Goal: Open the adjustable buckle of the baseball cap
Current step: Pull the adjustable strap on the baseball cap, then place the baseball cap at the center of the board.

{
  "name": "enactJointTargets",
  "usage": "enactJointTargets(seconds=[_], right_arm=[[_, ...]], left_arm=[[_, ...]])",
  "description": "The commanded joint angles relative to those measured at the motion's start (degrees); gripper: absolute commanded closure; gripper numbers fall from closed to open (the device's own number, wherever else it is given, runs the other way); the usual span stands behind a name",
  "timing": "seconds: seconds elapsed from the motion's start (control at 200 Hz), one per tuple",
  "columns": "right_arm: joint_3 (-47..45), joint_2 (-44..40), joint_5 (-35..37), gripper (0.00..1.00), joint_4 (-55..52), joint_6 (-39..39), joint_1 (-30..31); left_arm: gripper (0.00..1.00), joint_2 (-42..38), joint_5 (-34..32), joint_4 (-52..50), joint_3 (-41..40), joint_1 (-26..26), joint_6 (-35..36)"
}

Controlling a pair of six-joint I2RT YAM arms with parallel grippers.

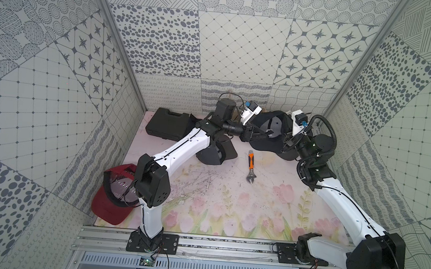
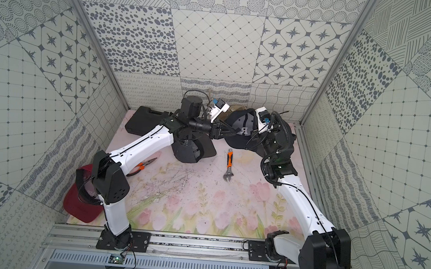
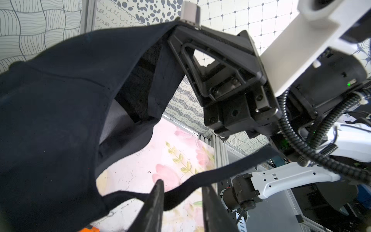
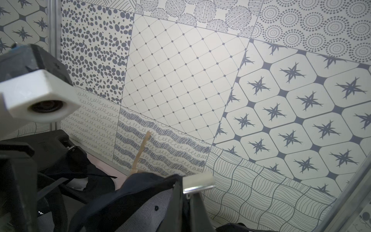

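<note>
While the right gripper (image 4: 185, 197) is pinched shut on the navy baseball cap (image 3: 60, 100), the silver buckle (image 4: 198, 182) sits right at its fingertips. Left gripper (image 3: 182, 184): jaws partly apart, nothing clamped. The loose strap (image 3: 220, 170) crosses the gap between its fingers. Cap spans from one gripper to the other.

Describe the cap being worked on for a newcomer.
Near the back of the table, a little right of centre, both arms meet. The navy cap is between them, clamped by the right gripper. Unlike the red cap and the grey cap, it shows a white letter.
</note>
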Motion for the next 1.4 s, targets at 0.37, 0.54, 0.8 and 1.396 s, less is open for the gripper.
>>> enactJointTargets(seconds=[0.37, 0.54, 0.8, 1.396], right_arm=[[-6.6, -7.9, 32.0, 1.00, -2.3, -10.2, -1.5], [-12.3, -10.0, 32.3, 1.00, -5.9, -7.2, -3.0], [-18.3, -11.3, 30.7, 0.89, -9.8, -2.2, -7.1], [-14.6, -8.5, 21.4, 0.34, -16.8, 3.2, -10.7]], left_arm=[[0.48, -11.6, -14.8, -1.8, -12.4, 5.4, 4.8], [0.48, -12.9, -22.6, -4.6, -14.9, 6.3, 6.7], [0.50, -12.8, -23.1, -3.7, -16.9, 6.7, 5.3], [0.51, -14.2, -24.5, -2.1, -20.3, 6.7, 1.9]])
